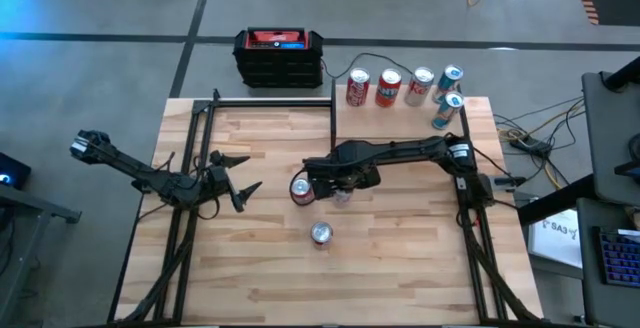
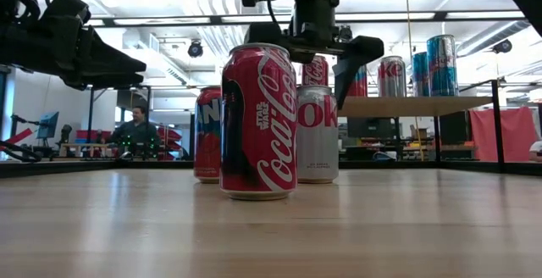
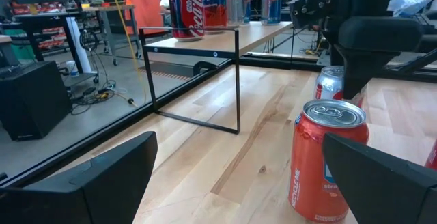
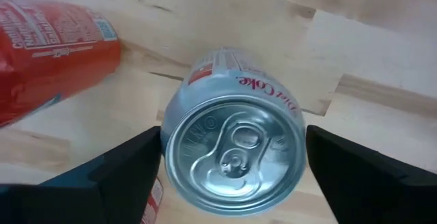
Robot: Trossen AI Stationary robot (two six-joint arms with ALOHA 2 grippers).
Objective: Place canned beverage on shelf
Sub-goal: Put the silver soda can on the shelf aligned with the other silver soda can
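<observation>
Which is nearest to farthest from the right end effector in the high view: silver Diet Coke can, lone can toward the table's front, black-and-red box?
From the right end effector:
1. Silver Diet Coke can, directly under it, between its open fingers.
2. Lone can, just in front on the tabletop.
3. Black-and-red box, off the table's back edge, clearly farthest.

The high camera is looking straight down on the table [image 1: 400, 268]; the low one is sitting at its surface, facing the shelf [image 2: 415, 106]. Both wrist cameras are sharing the silver can [image 4: 235, 152].
</observation>
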